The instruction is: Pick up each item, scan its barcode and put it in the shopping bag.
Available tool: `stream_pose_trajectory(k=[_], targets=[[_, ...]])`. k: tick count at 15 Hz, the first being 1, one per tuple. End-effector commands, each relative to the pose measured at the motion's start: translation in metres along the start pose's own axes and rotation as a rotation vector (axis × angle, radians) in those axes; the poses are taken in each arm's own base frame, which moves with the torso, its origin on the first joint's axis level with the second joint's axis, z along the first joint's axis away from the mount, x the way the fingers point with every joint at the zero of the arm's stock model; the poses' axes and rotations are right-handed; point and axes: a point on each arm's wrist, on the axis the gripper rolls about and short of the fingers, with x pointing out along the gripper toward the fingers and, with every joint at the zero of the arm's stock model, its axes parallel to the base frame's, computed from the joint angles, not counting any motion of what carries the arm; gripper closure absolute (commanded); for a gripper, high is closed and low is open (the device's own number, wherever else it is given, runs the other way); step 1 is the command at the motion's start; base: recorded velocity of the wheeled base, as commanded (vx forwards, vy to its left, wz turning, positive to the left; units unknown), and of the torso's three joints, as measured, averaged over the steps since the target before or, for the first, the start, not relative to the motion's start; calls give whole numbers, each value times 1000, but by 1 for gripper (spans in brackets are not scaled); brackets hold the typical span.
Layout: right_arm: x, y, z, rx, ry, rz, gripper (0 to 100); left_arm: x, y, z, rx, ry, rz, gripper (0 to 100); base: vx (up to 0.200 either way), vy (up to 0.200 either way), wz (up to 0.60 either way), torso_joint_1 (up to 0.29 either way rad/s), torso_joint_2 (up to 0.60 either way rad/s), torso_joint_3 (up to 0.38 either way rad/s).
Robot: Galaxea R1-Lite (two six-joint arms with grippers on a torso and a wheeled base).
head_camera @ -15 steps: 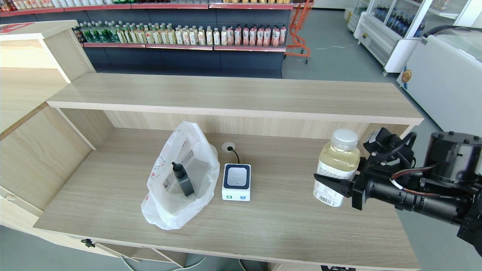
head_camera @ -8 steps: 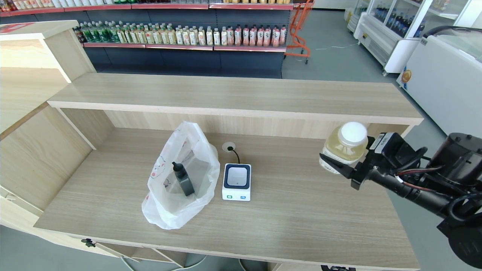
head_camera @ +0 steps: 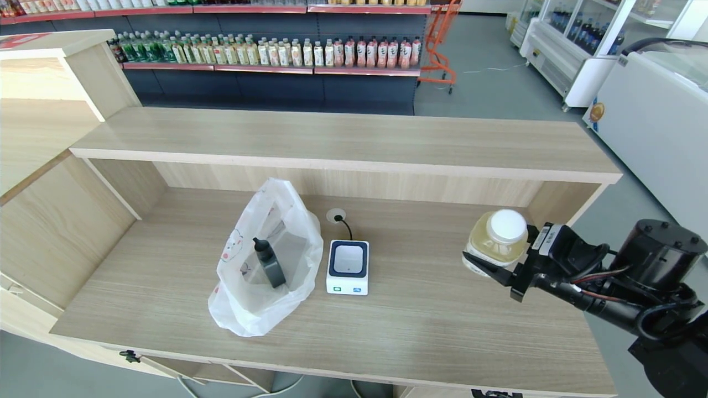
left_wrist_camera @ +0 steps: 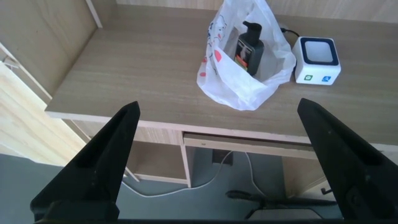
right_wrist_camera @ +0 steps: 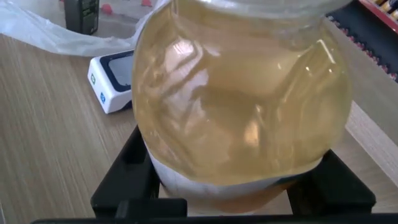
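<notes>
My right gripper (head_camera: 495, 260) is shut on a bottle of pale yellow drink (head_camera: 496, 240) with a white cap, held above the right part of the counter and tilted so its cap faces up toward the head view. Up close, the bottle (right_wrist_camera: 242, 99) sits between the black fingers (right_wrist_camera: 124, 186). The white barcode scanner (head_camera: 347, 267) sits mid-counter, left of the bottle. A white plastic shopping bag (head_camera: 265, 265) stands left of the scanner with a dark pump bottle (head_camera: 269, 263) inside. My left gripper (left_wrist_camera: 217, 162) hangs open off the counter's front edge, in front of the bag (left_wrist_camera: 245, 59).
A raised wooden ledge (head_camera: 343, 138) runs along the back of the counter (head_camera: 420, 320). The scanner's cable runs to a grommet (head_camera: 335, 215) behind it. Store shelves with drinks and chest freezers stand beyond.
The right gripper lifted the bottle and tilted it from upright toward cap-up, then lowered it slightly. Bag, scanner and left gripper stayed put.
</notes>
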Motion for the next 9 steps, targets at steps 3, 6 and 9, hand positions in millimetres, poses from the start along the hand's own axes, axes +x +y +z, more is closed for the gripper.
stream_pose_trajectory(k=[3, 6, 9], targets=[[1, 1, -2, 9, 5, 5, 100, 0, 0, 0, -1, -1, 0, 0, 0, 67, 0, 1, 2, -1], [2, 2, -3, 48, 5, 8, 100, 0, 0, 0, -3, -1, 0, 0, 0, 200, 0, 2, 2, 2], [9, -1, -5, 69, -4, 3, 100, 0, 0, 0, -1, -1, 0, 0, 0, 200, 0, 1, 2, -1]])
